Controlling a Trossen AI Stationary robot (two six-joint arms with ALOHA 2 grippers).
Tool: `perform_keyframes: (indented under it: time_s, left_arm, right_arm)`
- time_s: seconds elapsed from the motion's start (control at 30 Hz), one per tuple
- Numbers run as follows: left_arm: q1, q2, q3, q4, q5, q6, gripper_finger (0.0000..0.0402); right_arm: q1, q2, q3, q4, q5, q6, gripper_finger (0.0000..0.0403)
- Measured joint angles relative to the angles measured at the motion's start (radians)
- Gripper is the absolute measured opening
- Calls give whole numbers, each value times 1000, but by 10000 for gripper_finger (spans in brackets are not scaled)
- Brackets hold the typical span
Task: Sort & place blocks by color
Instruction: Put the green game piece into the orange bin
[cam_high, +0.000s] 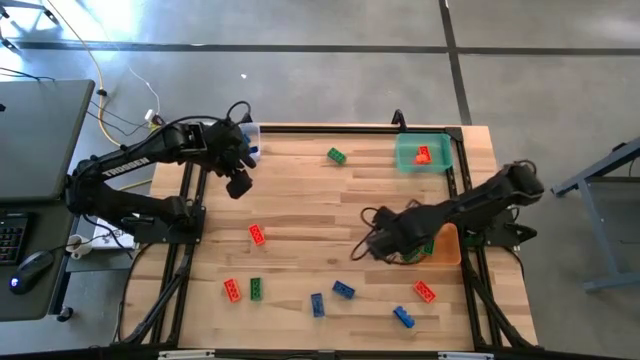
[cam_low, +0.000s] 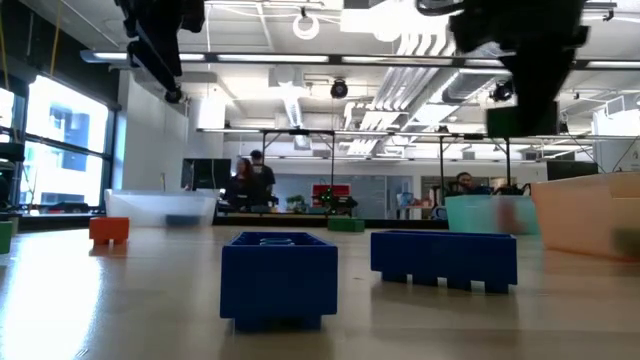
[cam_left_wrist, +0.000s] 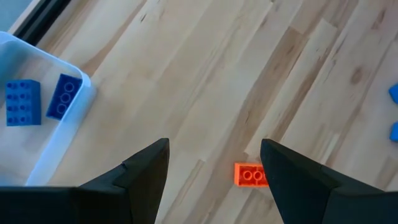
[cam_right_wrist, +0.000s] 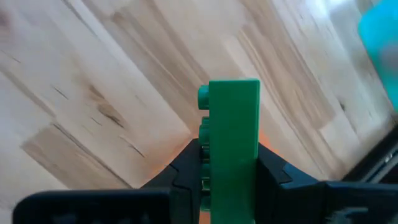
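Observation:
Red, green and blue blocks lie flat on the wooden table: a green one near the far edge, a red one mid-table, and several along the near edge, such as the blue block. My left gripper is open and hovers over bare table beside the clear bin, which holds two blue blocks. A red block lies below its fingers. My right gripper is shut on a green block, just left of the orange bin. My right gripper pinches the green block between its two fingers, which sit on its two broad sides at the lower part. The block is held level, with its studs facing sideways. It is lifted clear of the table.
A teal bin at the far right holds a red block. Something green shows inside the orange bin. Two blue blocks lie close to the low camera. People stand in the room behind the table. The table's middle is bare wood.

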Motion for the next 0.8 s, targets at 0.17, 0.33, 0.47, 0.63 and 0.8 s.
perform_keyframes:
  time_s: [0.17,0.33,0.47,0.63,0.8]
  left_arm:
    - [-21,0,0,0,0,-41,241]
    - [-47,0,0,0,-3,-112,241]
    - [-72,1,0,0,-11,-220,241]
    - [-116,1,0,-3,-41,-409,241]
    - [-189,1,0,-5,-67,-473,241]
  right_arm:
    - [39,-178,-165,86,0,87,69]
    - [57,-324,-308,157,-13,170,69]
    - [59,-402,-400,232,-75,193,69]
    - [59,-455,-494,329,-174,186,69]
    - [59,-462,-556,356,-259,147,69]
